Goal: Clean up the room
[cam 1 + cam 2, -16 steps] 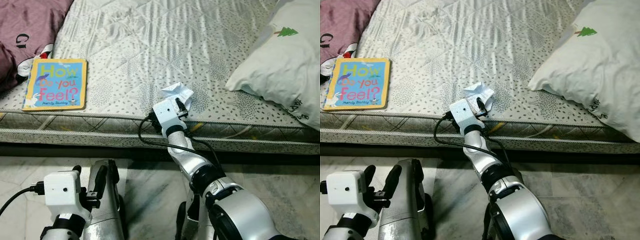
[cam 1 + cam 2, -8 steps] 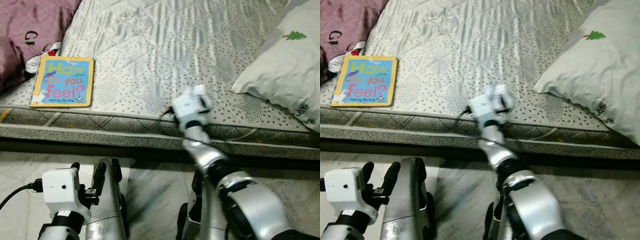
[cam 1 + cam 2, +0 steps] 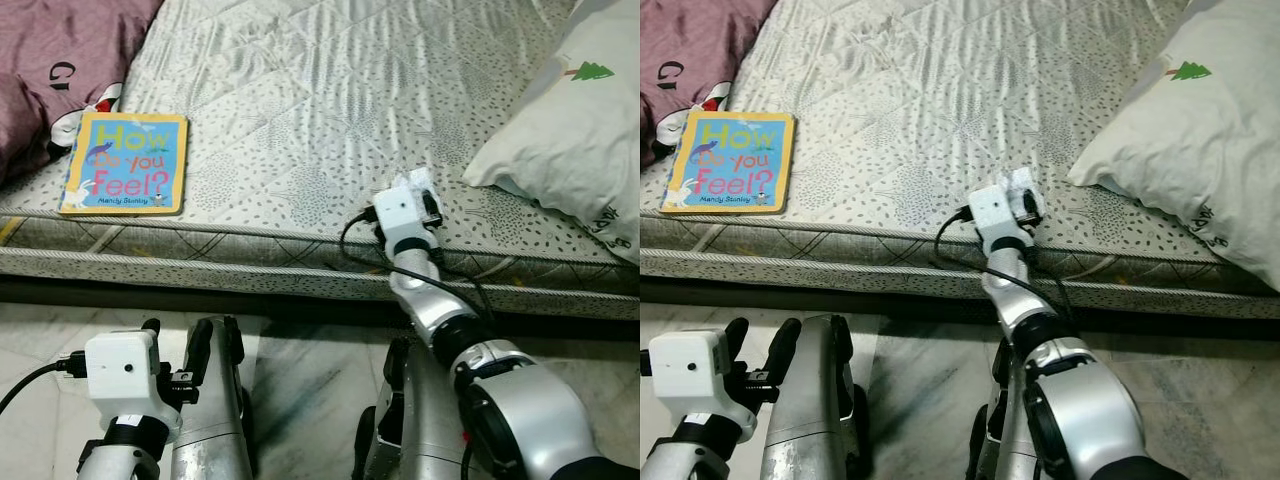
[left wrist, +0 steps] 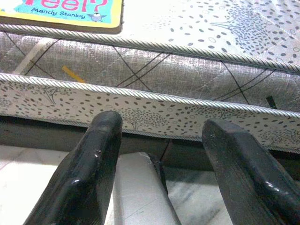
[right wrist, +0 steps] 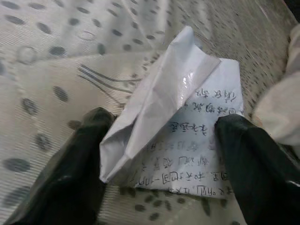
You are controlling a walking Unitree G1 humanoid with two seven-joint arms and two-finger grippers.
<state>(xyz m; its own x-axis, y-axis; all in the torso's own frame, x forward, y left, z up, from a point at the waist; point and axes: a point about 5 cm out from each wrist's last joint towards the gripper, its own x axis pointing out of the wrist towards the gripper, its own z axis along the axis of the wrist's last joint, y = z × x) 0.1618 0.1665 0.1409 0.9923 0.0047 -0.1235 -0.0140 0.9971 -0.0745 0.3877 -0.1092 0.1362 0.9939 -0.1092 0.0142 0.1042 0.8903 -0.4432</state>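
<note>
From where I stand, the tidying looks barely started. The right tool (image 5: 159, 154) reaches over the edge of the bed (image 3: 300, 100), and its two black fingers (image 5: 70, 164) stand spread on either side of a crumpled printed paper (image 5: 187, 126) lying on the mattress near the pillow (image 3: 570, 130). The fingers bracket the paper but have not pinched it; I judge the grasp is about to be made, not done. The paper rests on the patterned cover just inside the bed's near edge.

Everything else is left. The picture book (image 3: 127, 165) lies flat near the front edge of the bed, well apart from the paper, and a maroon cloth (image 3: 50, 50) is bunched at the far corner beside it. The left tool (image 4: 159, 164) hangs low beside the bed frame over the marble floor (image 3: 300, 370), its fingers spread and gripping nothing.

Some things I cannot settle. From the head views the wrist housing covers most of the paper, so only a white scrap shows. The pillow and the cloth are both cut off by the picture edges. The print on the paper is too small and blurred to read, and where rubbish should go is not to be seen.
</note>
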